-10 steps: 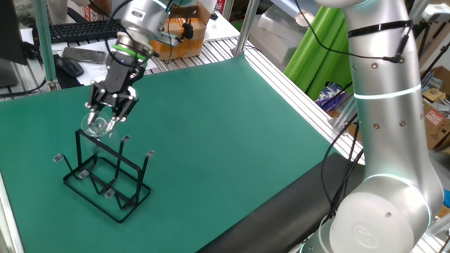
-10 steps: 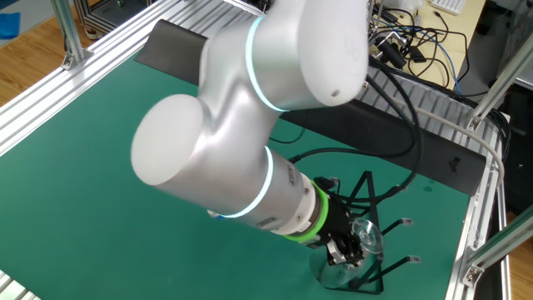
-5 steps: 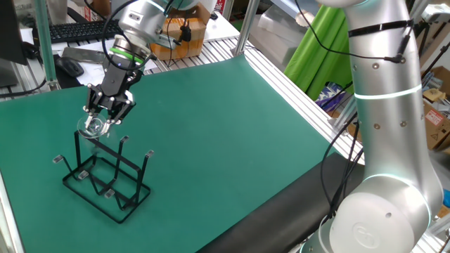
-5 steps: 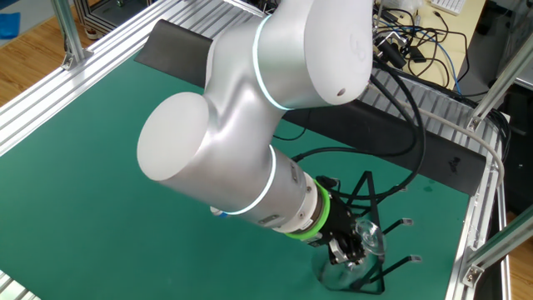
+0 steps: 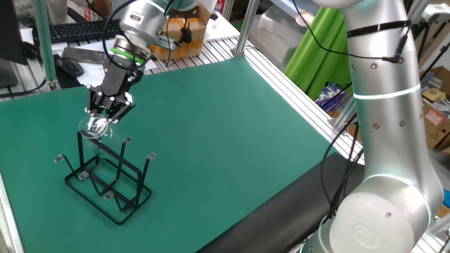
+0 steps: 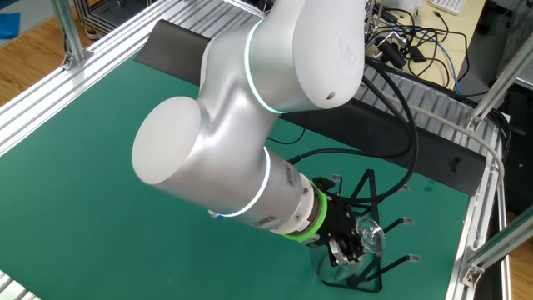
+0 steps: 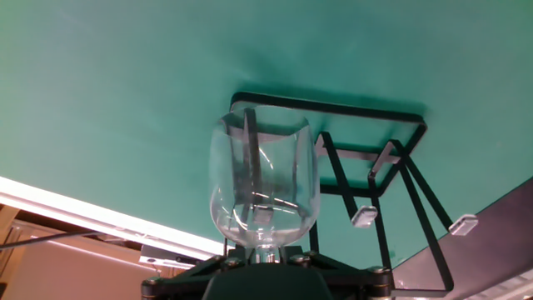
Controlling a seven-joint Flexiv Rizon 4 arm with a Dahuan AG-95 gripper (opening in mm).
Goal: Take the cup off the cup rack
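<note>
- Green counter [image 5: 232, 133], wire cup rack [image 5: 105, 179] near its corner.
- The cup [image 7: 264, 179] hangs on a prong; my fingers [image 5: 105, 112] pinch its stem.
- Grasping step; next, I judge, lift it clear along the prong.

- A green mat [image 5: 232, 133] covers the counter, edged by ribbed aluminium rails [image 5: 295, 84]
- A black keyboard [image 5: 83, 29] and cardboard box [image 5: 184, 35] lie behind
- Tangled cables [image 6: 420, 50] crowd the far side in the other fixed view

Cup [image 7: 263, 179] over rack [image 7: 391, 167] prong (inverted)
</note>
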